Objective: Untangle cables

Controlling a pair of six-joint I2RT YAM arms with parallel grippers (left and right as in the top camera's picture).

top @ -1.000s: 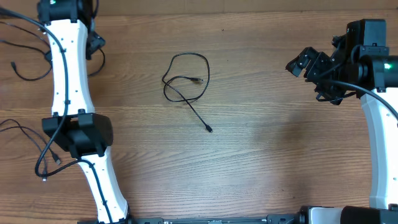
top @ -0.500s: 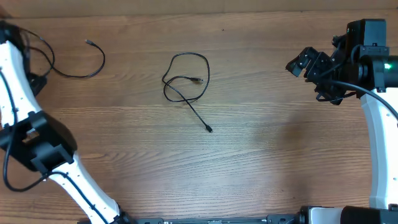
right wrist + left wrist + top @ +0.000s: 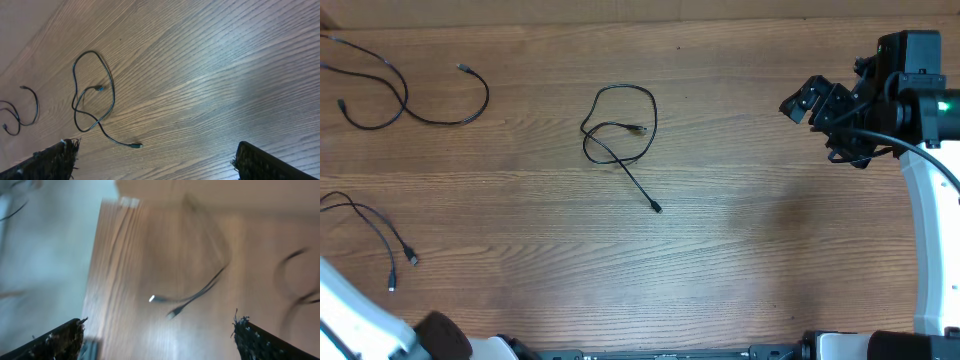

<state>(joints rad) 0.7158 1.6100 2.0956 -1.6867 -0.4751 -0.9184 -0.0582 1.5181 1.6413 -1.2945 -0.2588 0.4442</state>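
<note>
Left arm (image 3: 360, 335) now down in the corner; three cables (image 3: 620, 130) (image 3: 415, 105) (image 3: 375, 225); left tool (image 3: 157, 327) and right tool (image 3: 152, 150) both agape.

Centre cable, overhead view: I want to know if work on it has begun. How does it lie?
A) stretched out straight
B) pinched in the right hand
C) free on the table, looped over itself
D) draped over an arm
C: the cable lies alone on the table, its strand crossing itself in a loop, and the right hand hangs open well off to one side.
</note>
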